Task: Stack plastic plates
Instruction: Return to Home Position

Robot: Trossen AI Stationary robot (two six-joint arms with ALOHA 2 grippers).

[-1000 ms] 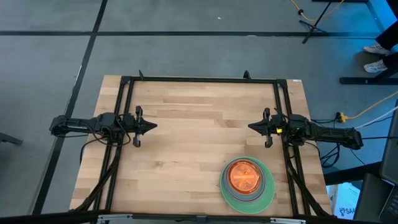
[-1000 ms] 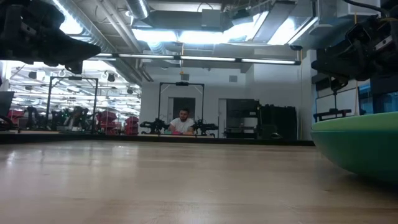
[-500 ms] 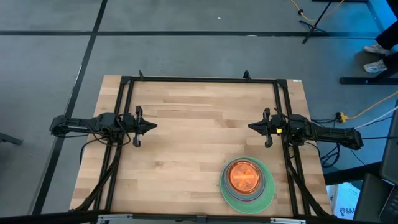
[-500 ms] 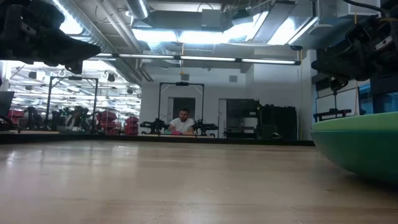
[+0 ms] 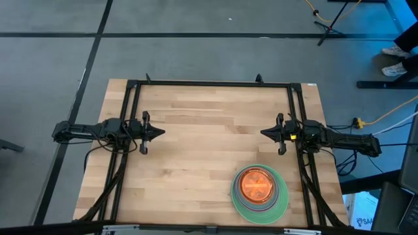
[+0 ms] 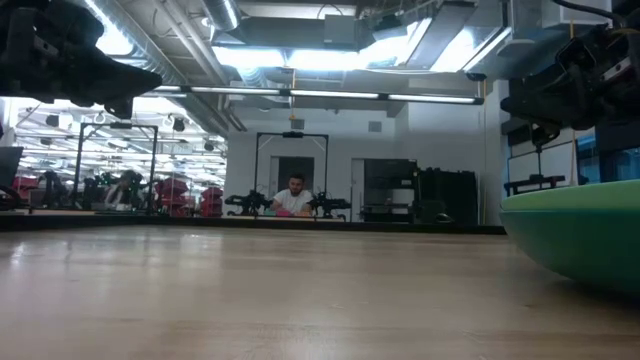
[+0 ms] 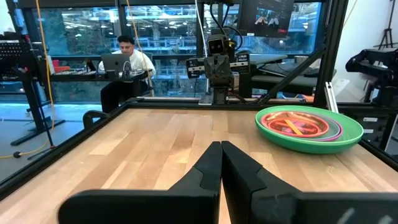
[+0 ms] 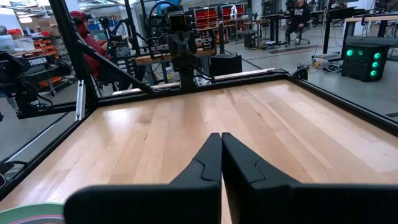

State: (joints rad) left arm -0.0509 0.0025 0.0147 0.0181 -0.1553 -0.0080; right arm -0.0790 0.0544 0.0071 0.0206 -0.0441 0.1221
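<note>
Orange plastic, small and round: the top orange plate [image 5: 256, 183] of the stack of plastic plates [image 5: 260, 190]. The stack sits on the light wooden surface [image 5: 202, 143], in the corner on the right arm's side, at the lower edge of the high view.

Orientation: stack lies flat, hollows upward. Plates are round, so no long axis to record.

High view: concentric rings, orange centre, a thin purplish band, then the wide rim of the large green plate [image 5: 281, 207] at the bottom.

Left wrist view: stack seen side-on across the surface [image 7: 310, 127]; pink and orange layers nested inside the green one. Individual plates cannot be counted.

Low view: only the green underside and rim [image 6: 580, 235], at the right edge.

Right wrist view: a pale green sliver [image 8: 31, 211] in one corner.

Left gripper [image 5: 162, 132] hovers over the left side of the surface, jaws together, holding nothing. Right gripper [image 5: 262, 133] faces it from the right side, jaws likewise together, well apart from the stack.
</note>
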